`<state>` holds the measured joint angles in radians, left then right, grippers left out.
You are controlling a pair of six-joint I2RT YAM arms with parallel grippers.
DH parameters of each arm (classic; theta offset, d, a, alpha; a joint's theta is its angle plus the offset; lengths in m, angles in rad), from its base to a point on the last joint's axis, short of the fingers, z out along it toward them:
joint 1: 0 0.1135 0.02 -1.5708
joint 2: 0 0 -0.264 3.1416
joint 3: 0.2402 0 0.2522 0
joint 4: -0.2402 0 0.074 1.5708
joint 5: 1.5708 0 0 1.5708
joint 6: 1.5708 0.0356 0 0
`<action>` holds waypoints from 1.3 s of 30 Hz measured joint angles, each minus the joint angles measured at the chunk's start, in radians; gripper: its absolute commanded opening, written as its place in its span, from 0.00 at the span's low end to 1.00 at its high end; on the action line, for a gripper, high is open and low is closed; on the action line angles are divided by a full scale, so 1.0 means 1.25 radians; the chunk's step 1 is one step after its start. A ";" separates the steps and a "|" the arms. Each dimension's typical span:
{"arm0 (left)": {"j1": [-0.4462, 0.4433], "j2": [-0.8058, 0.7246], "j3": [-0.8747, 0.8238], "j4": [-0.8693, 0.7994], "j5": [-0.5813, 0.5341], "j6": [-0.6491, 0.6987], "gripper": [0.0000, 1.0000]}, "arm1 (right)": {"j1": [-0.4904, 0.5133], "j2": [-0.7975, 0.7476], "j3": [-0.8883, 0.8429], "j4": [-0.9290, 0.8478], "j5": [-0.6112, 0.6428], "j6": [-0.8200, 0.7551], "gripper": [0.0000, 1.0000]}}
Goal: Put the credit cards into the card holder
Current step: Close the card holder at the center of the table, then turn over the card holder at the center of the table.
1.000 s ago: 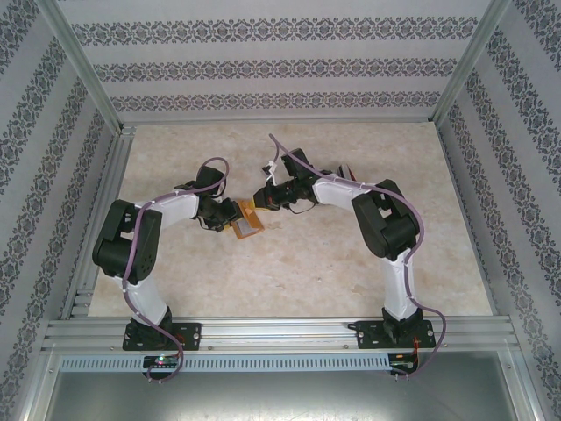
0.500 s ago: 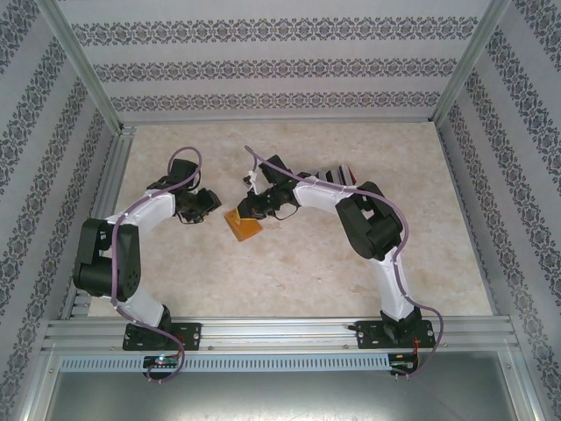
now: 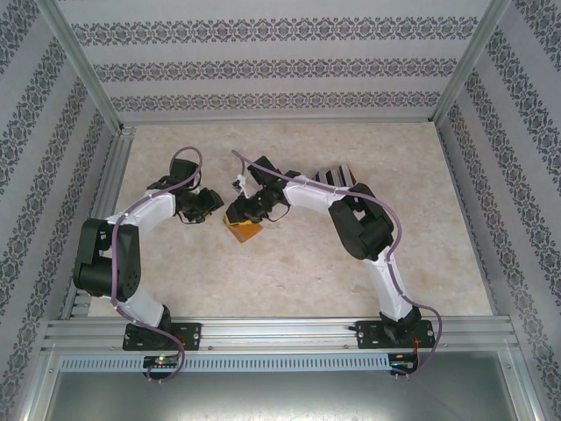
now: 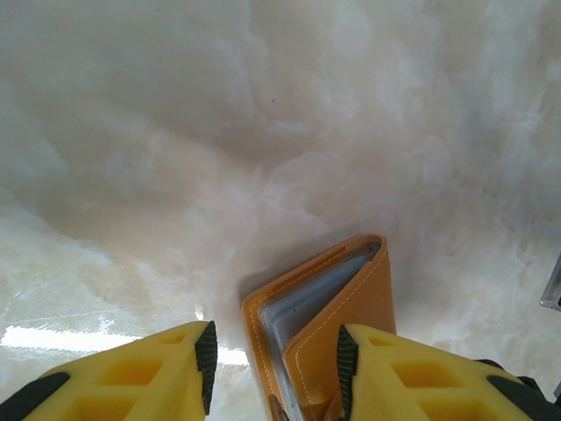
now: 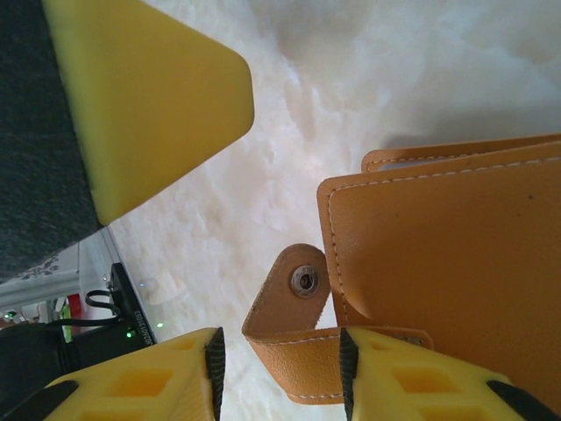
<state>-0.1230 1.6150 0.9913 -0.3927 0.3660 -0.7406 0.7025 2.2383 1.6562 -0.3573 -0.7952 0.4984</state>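
Observation:
The orange card holder (image 3: 247, 231) lies on the marble table, folded and slightly ajar, its pale blue-grey pockets (image 4: 307, 307) showing. My right gripper (image 3: 237, 210) hovers over its far edge, open, with the loose snap strap (image 5: 302, 285) between the jaws and a gap beside it (image 5: 276, 377). My left gripper (image 3: 213, 203) stands open just left of the holder (image 4: 359, 289), which shows between its fingertips (image 4: 273, 373) without being clamped. One of its yellow fingers (image 5: 149, 96) shows in the right wrist view. The credit cards (image 3: 337, 172) lie fanned behind the right arm.
Aluminium rails (image 3: 105, 202) and wallpapered walls close in the table on three sides. Open marble (image 3: 280, 281) stretches between the holder and the arm bases at the near edge.
My right gripper has opened and shifted left over the card holder, which stayed about where it was. The left arm drew back to the left and has stayed still since.

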 measured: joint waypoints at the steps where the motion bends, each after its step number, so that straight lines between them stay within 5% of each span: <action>1: 0.000 0.000 0.000 0.000 0.000 0.000 0.43 | 0.000 0.000 0.000 -0.001 -0.002 0.000 0.44; 13: 0.000 0.000 0.006 -0.004 0.044 0.024 0.40 | -0.044 -0.086 -0.070 0.001 0.023 0.001 0.44; 22: -0.020 0.005 0.130 -0.059 0.079 0.086 0.34 | -0.136 -0.133 -0.112 0.003 0.100 0.008 0.40; 39: -0.106 0.121 0.222 -0.154 0.218 0.103 0.16 | -0.104 -0.081 -0.125 -0.009 0.127 0.005 0.41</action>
<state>-0.2554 1.7664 1.2694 -0.5858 0.6388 -0.6125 0.5720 2.1372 1.4998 -0.3679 -0.6361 0.5045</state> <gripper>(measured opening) 0.166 0.409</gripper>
